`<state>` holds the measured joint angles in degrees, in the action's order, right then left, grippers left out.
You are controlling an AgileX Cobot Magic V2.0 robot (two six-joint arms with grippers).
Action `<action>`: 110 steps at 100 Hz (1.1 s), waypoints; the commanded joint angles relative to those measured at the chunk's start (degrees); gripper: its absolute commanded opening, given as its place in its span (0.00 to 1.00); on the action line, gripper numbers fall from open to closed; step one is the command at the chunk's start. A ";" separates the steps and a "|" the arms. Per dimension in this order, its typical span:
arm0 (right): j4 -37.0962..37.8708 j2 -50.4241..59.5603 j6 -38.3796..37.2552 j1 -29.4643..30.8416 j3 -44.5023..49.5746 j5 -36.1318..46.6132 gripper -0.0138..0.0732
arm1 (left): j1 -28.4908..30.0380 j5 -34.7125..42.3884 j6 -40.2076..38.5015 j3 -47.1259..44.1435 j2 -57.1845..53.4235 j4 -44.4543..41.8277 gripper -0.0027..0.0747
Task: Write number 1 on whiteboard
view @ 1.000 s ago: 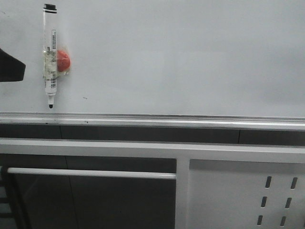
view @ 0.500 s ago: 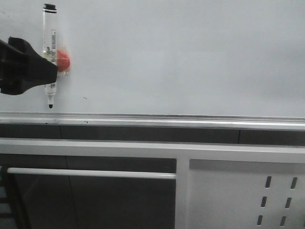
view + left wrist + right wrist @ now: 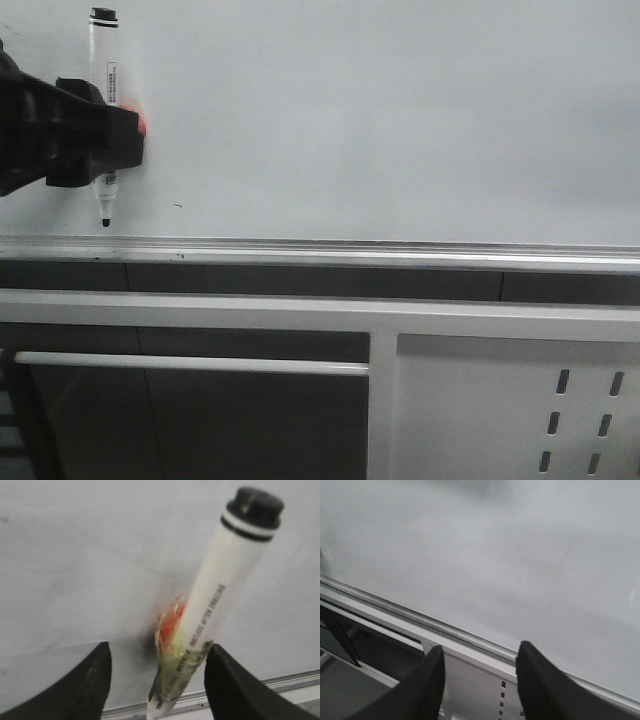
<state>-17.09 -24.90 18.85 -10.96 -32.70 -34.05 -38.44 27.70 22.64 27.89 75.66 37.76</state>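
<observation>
**Left tool brackets the marker on the whiteboard; no stroke drawn**

A marker (image 3: 104, 110) hangs upright near the upper left corner of the whiteboard (image 3: 380, 120), black cap at the top and dark tip pointing down toward the silver rail (image 3: 330, 252) along the board's lower edge. The tip stops short of the rail. A red-orange holder (image 3: 170, 622), wrapped in clear tape, sits behind the barrel's lower half and fixes it to the board.

In the front view the left tool (image 3: 95, 140) reaches in from the left edge of the board and covers the middle of the marker barrel, with the red holder just peeking out at its right side. In the left wrist view (image 3: 157, 680) its two black fingers (image 3: 92, 680) stand wide apart on either side of the taped part of the marker, neither one visibly touching it; the barrel leans across the gap between them.

The right tool (image 3: 479, 682) shows only in its own wrist view, its fingers spread and holding nothing, facing a bare stretch of the whiteboard above the rail and the white perforated panel (image 3: 510, 700) below.

The board's surface carries no number 1: the only mark is a tiny dark speck (image 3: 178, 206) just right of the marker tip, above the rail. Below the rail run a dark band and a white metal frame (image 3: 300, 315), with the slotted panel at the lower right.
</observation>
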 commanded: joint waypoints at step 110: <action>-40.30 -1.40 38.69 0.05 -2.13 -10.79 0.50 | -4.79 -15.56 -0.44 3.65 -9.81 -21.90 0.01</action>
<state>-43.46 -25.02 43.33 -10.96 -32.70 -45.49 -40.41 12.78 22.13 29.87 70.55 24.98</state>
